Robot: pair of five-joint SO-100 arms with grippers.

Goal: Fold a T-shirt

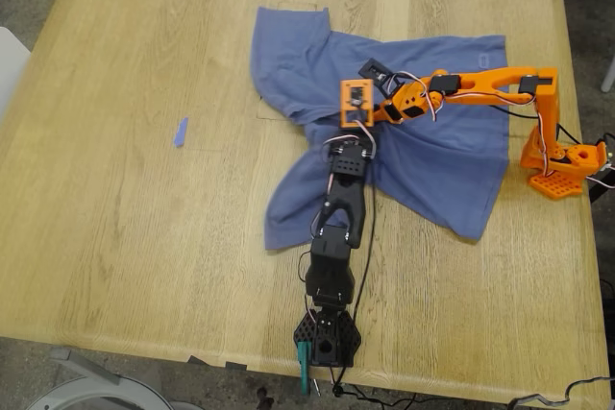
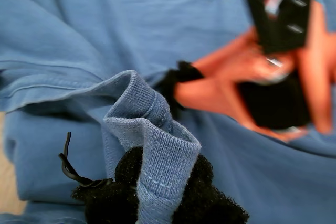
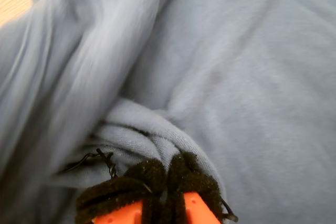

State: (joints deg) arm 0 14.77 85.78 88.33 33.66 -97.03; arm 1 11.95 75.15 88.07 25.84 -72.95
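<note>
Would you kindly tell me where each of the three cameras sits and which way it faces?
Exterior view: high above, looking down on the table, the T-shirt and both arms.
First wrist view: on my first gripper, its black fingers pinching ribbed cloth; the orange arm shows ahead.
Second wrist view: on my second gripper, orange with black pads, pinching a fold.
All views share the T-shirt.

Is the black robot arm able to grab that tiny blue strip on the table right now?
Probably not. My first gripper is shut on the T-shirt, and the blue strip lies well off toward the exterior view's left, across bare table.
</note>
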